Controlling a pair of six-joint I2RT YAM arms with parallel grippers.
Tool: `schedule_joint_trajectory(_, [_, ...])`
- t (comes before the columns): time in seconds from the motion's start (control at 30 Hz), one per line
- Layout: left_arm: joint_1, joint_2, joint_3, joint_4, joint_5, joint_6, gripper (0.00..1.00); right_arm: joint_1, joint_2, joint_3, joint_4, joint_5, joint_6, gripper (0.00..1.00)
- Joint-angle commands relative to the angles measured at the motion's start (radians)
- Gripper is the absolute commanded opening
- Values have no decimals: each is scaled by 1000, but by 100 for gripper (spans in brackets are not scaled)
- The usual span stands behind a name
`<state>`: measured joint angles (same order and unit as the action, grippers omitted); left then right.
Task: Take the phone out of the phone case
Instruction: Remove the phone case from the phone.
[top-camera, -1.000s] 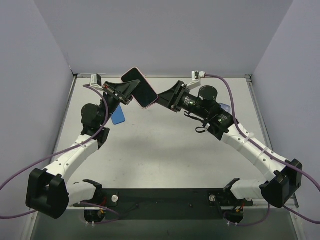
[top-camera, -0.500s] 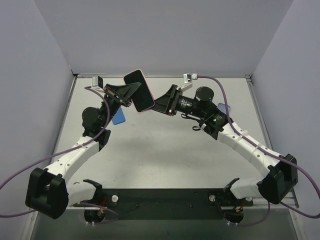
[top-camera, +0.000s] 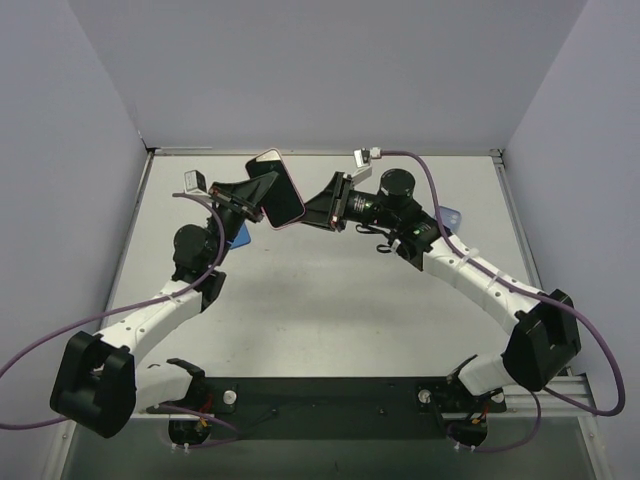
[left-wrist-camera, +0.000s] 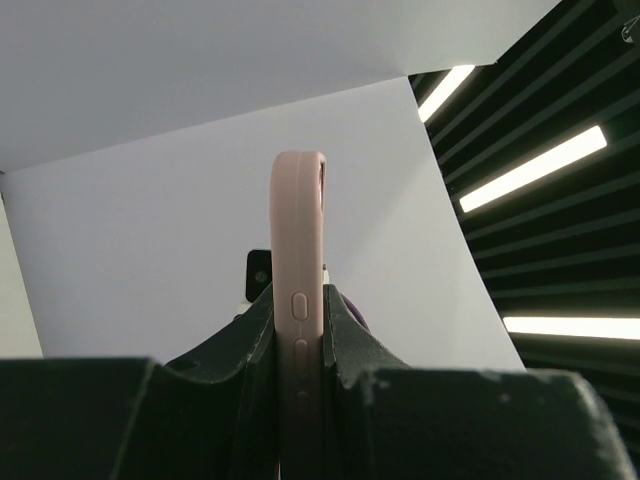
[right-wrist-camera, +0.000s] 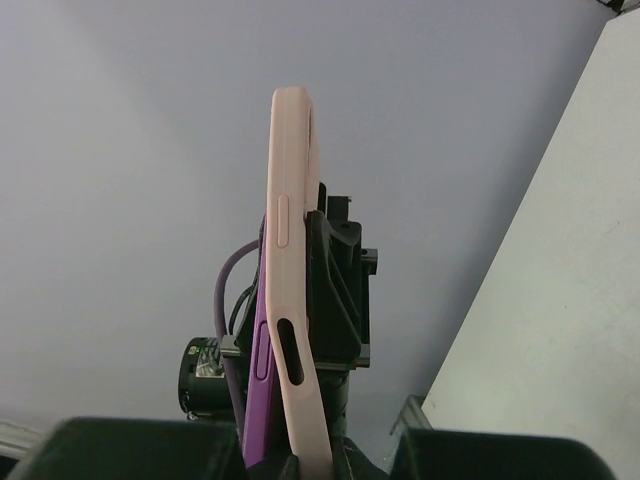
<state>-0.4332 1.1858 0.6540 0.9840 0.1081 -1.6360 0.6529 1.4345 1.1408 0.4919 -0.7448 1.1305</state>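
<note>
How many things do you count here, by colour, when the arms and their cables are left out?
Pink: 1, the phone case
Black screen: 1, the phone
Blue: 2, the blue piece by the left arm and the blue piece by the right arm
Total: 4

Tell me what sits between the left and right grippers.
The pink phone case, clamped from both sides by the left gripper and right gripper; the top view shows it.
</note>
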Motion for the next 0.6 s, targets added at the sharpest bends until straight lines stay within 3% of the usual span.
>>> schedule_joint_trajectory(0.0, [-121, -55, 39, 240, 185, -47, 0, 13, 61, -58, 16, 33, 77, 0])
schedule_joint_trajectory(0.17, [-122, -60, 21, 188, 186, -27, 1, -48, 1, -114, -65, 90, 57, 0])
schedule_joint_trajectory(0.23, [-121, -66, 10, 150, 186, -2, 17, -73, -48, -118, -192, 148, 6, 0])
schedule_joint_trajectory(0.4, [-113, -74, -8, 26, 206, 42, 76, -153, -155, -128, -418, 257, -129, 0])
schedule_joint_trajectory(0.5, [-113, -66, -10, -42, 226, 64, 89, -196, -201, -139, -487, 294, -181, 0])
schedule_joint_trajectory(0.57, [-111, -46, -14, -51, 237, 65, 89, -213, -227, -142, -528, 320, -205, 0])
